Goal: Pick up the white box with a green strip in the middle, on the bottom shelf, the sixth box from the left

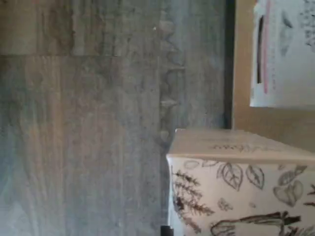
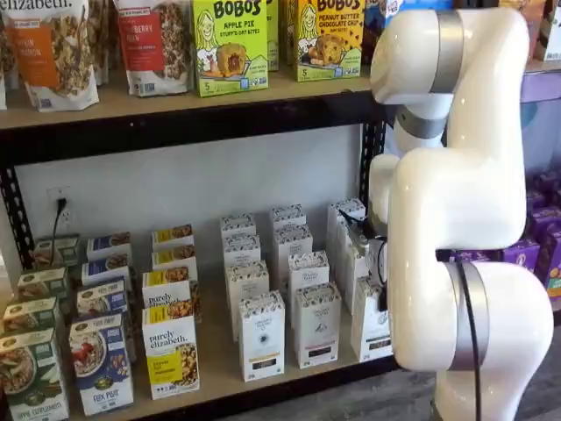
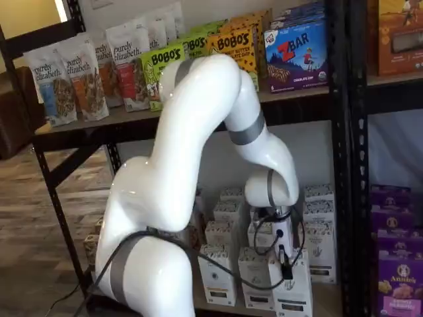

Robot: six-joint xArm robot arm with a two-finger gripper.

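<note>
We note the white box point(image 2: 372, 320): tall, slim, speckled top band, standing on the bottom shelf point(image 2: 219, 373). Gripper point(image 3: 285, 263) state: cannot tell.

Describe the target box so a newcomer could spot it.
Start at the bottom shelf with its black front rail and go to the tall white cartons. The white box is the front one in the rightmost column, beside the arm; like its nearest neighbours, it has a hand-shaped mark mid-front.

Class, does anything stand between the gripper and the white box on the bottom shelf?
Nothing visible does. In a shelf view the gripper hangs right at the top of the white box; like cartons stand only beside and behind it.
</note>
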